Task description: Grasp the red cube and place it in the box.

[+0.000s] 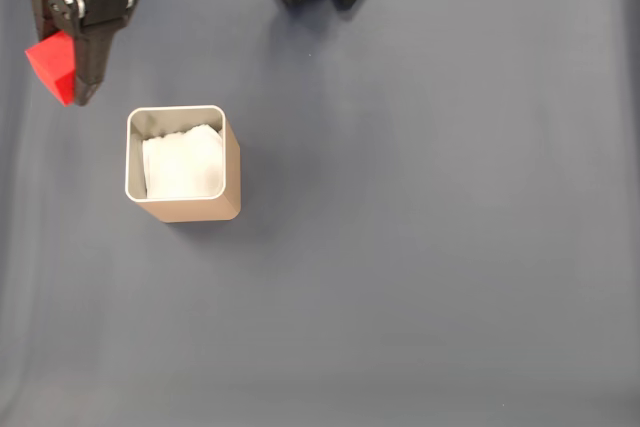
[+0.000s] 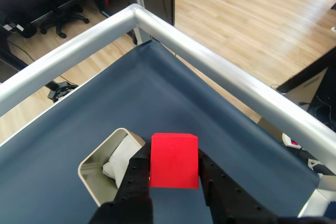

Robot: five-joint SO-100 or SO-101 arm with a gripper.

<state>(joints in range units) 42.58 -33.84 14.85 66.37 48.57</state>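
Dark blue matting covers the desk (image 1: 450, 247), edged by a metal rail in the wrist view. At the upper left of the fixed view the fingers (image 1: 82, 57) are clenched on the red cube (image 1: 52, 65), lifted clear. Grasping looks done; the box (image 1: 230, 162), just below-right, awaits it.

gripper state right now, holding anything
Gripper: closed on the small bright-red matte cube, held in the air, not yet over the tan square box.
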